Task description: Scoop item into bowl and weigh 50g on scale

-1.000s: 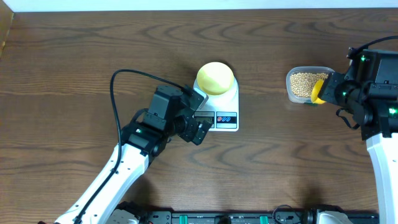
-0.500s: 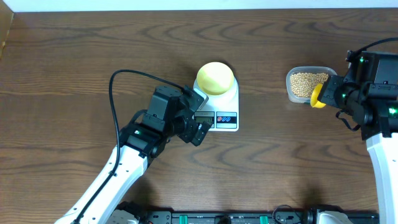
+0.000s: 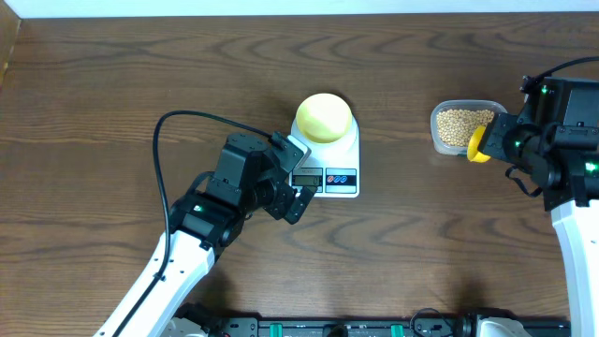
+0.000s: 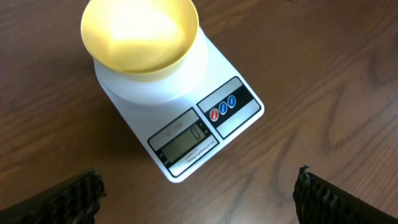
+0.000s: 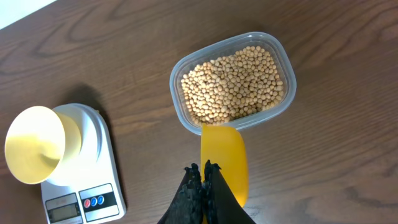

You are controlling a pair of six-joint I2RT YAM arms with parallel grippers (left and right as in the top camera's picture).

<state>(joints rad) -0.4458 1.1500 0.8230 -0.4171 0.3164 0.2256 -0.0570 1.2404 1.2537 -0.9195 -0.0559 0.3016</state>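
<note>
The pale yellow bowl (image 3: 324, 117) stands empty on the round platform of the white scale (image 3: 337, 159); both show in the left wrist view, bowl (image 4: 140, 32) and scale (image 4: 186, 134), and in the right wrist view, bowl (image 5: 34, 152) and scale (image 5: 81, 199). The tan beans (image 3: 459, 124) fill a clear tub (image 5: 233, 81) at the right. My left gripper (image 3: 298, 183) is open just in front of the scale's display, fingers wide apart (image 4: 199, 199). My right gripper (image 5: 204, 171) is shut on a yellow scoop (image 5: 224, 158), whose tip is at the tub's near rim.
The clear tub (image 3: 439, 139) sits on the dark wooden table (image 3: 421, 243), right of the scale. A black cable (image 3: 187, 122) loops over the left arm. The table's far edge meets a white wall.
My left arm has risen slightly. The right gripper with the scoop has barely moved, shifting a little away from the tub.
</note>
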